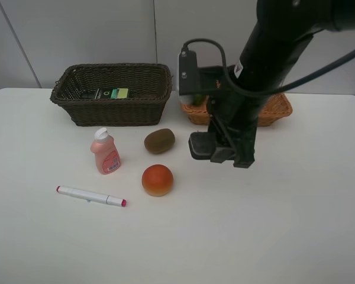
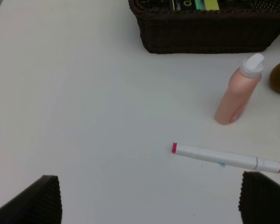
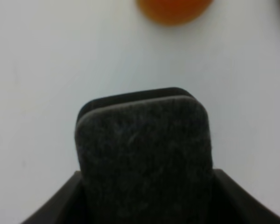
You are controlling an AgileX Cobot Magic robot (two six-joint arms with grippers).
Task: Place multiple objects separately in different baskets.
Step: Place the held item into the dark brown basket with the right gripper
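Eraser, a dark felt block, is clamped in the right gripper near the middle of the table, at about 2 o'clock from the orange fruit. It looks lifted off the surface, though I cannot be sure. The grip squeezes its flat faces, likely so it can be carried to a basket.

Left gripper has its fingers wide apart and nothing in it. It hangs over the 8 o'clock part of the table, and the marker lies flat just ahead of it. My guess is that the marker is its next pick.

The dark basket sits at 11 o'clock and holds a dark-green box with a yellow-green label; nothing else shows inside. The tan basket sits at 1 o'clock, mostly hidden behind the right arm. A bit of green shows at its 9 o'clock end, maybe fruit, but too hidden to tell.

Loose on the table are the bottle, standing upright, and the kiwi just at its 3 o'clock. The orange fruit is at 6 o'clock from the kiwi, and the marker is well apart from both baskets.

The box suggests stationery goes in the dark basket, so the eraser probably belongs there.
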